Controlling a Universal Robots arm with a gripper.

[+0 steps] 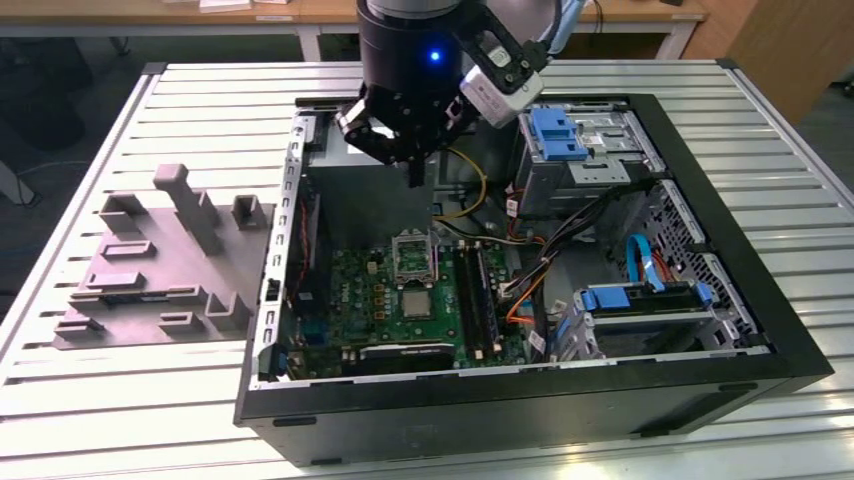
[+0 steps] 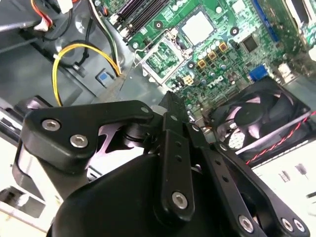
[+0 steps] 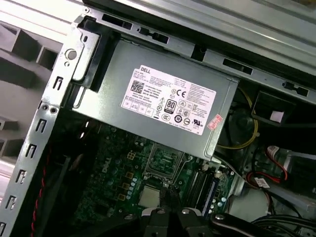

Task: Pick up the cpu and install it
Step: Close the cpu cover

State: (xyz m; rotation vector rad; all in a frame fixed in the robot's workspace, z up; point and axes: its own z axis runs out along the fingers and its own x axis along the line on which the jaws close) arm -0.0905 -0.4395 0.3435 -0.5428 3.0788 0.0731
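Tool: the tool hangs above the far end of the open computer case, pointing down. In both wrist views its two black fingers lie pressed together, so I judge it closed, with nothing visible between them.

Just below the tool: the far part of the motherboard, close to the grey power supply (the box with the white label).

Socket: the socket, with its opened metal frame on its far side, lies on the board nearer than the tool tip and holds the cpu.

Cpu: the cpu, a small silvery-grey square with a pale rim, lies flat in the socket, just on the near side of the opened metal frame, apart from the tool.

Relation that counts: from the tool, the cpu lies down and toward the near side, almost in line with the opened metal frame, with hardly any offset to the exterior view's left or right. It is square, so no long axis to line up with.

Around it: memory slots run near-to-far just to the exterior view's right of the cpu.

Outside the case: a grey moulded fixture sits on the slatted surface at the exterior view's left.
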